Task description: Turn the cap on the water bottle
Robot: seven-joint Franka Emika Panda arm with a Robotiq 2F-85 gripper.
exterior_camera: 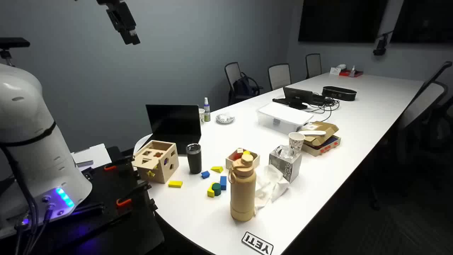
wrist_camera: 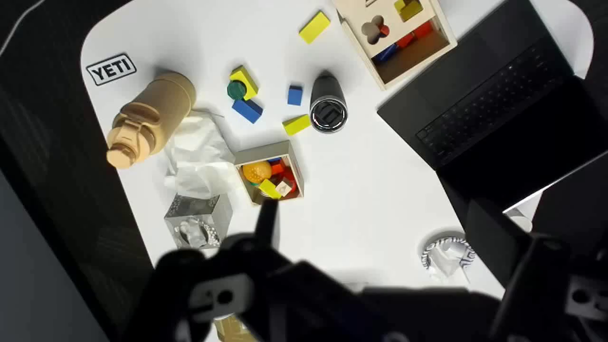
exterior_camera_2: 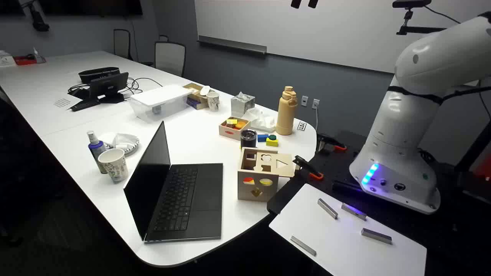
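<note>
The water bottle is tall, tan and upright near the table's rounded end. It also shows in an exterior view and in the wrist view. Its small round tan cap sits on top and shows in an exterior view and at the left of the wrist view. My gripper is open and empty, its two fingers wide apart. It hangs high above the table, well away from the bottle. Only its fingertips show at the top edge of an exterior view; it also shows at the upper left.
White tissue and a tissue box stand beside the bottle. A block tray, several loose blocks, a black tumbler, a wooden toy box and an open laptop share the table. A YETI sticker lies near the edge.
</note>
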